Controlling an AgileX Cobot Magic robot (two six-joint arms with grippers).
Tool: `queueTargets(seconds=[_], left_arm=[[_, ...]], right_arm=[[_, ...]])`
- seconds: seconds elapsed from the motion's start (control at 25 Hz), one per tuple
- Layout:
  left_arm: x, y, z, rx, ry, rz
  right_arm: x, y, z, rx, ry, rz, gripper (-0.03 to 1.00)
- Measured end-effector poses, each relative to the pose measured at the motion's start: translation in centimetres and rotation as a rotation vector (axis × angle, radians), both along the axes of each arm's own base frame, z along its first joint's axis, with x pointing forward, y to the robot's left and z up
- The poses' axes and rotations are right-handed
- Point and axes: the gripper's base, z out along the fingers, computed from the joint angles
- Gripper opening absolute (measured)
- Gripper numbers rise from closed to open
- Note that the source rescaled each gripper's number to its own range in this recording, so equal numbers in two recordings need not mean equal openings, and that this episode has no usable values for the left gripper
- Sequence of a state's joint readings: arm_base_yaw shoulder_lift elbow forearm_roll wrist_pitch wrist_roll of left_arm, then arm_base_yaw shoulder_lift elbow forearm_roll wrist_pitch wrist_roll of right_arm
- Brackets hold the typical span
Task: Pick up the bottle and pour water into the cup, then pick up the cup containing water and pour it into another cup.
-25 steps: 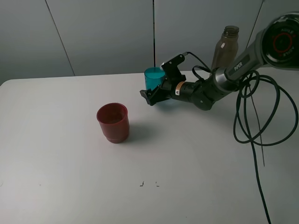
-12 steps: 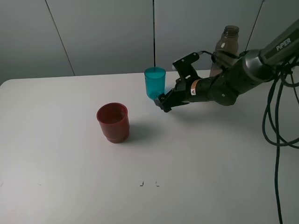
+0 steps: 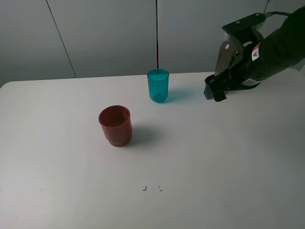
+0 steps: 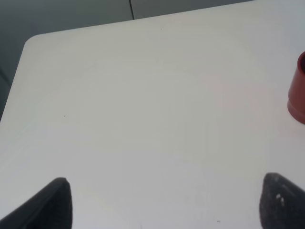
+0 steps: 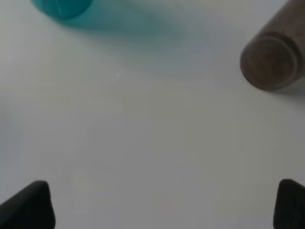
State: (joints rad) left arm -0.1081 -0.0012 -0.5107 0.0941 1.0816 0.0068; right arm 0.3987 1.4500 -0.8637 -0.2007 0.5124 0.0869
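Teal translucent cup [image 3: 157,85] stands upright on the white table [image 3: 200,157]; right gripper [image 3: 215,89] spread, empty.

The left end effector [image 4: 162,202] hovers over the bare white surface [image 4: 143,119], fingertips spread wide; the red cup [image 4: 298,90] stands well apart from them.

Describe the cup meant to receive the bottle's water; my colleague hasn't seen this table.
On the white table, look toward the far edge near the middle. The teal cup stands there upright; it is slimmer and bluer than the squat red cup nearer the front.
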Motion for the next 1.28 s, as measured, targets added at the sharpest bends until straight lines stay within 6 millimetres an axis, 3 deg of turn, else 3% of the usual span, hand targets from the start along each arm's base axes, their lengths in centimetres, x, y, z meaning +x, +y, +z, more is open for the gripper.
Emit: queueTargets(seconds=[0.24, 0.4, 0.48, 0.68, 0.84, 1.28], left_arm=[[0.0, 0.0, 0.0, 0.0, 0.0, 0.0], [0.0, 0.0, 0.0, 0.0, 0.0, 0.0], [0.0, 0.0, 0.0, 0.0, 0.0, 0.0], [0.0, 0.0, 0.0, 0.0, 0.0, 0.0], [0.0, 0.0, 0.0, -0.006, 0.0, 0.003], [0.0, 0.0, 0.0, -0.006, 0.0, 0.003]], right_arm=[[-6.5, -2.7, 6.7, 0.022, -0.019, -0.015, 0.99], [-11.3, -4.4, 9.8, 0.105, -0.054, -0.048, 0.99], [-13.6, -5.2, 10.3, 0.14, -0.076, -0.048, 0.99], [-18.9, -7.3, 8.7, 0.201, -0.163, -0.042, 0.99], [-22.0, -8.5, 7.4, 0.254, -0.256, -0.027, 0.99], [-26.8, -10.2, 5.9, 0.375, -0.464, 0.003, 0.99]])
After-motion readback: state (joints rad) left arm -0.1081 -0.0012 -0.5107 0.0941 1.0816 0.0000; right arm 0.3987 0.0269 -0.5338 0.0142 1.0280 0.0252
